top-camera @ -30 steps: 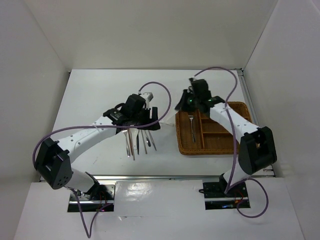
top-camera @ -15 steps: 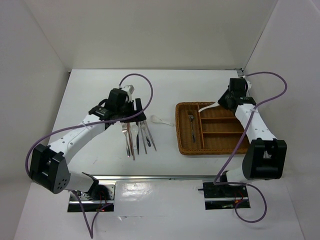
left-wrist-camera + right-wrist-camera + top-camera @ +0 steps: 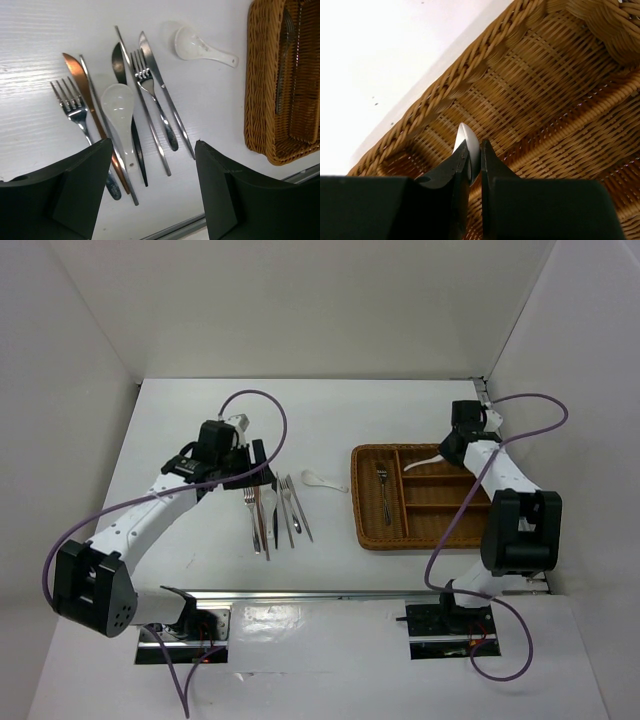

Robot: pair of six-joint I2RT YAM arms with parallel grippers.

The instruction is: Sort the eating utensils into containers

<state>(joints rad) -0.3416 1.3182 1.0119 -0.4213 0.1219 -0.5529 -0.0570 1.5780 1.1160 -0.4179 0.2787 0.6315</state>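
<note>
Silver metal forks and knives (image 3: 143, 77), plus a white ceramic soup spoon (image 3: 118, 107), lie on the white bench (image 3: 30, 30) just ahead of the left jaws, which stand wide apart and empty. A second white spoon (image 3: 200, 48) lies beyond, to their right. The right jaws are clamped on a third white spoon (image 3: 466, 134), with the far compartment of the brown woven wicker tray (image 3: 445, 95) directly beneath them. One silver fork (image 3: 383, 483) already lies in its long section; most of the sorting seems still to do.
</note>
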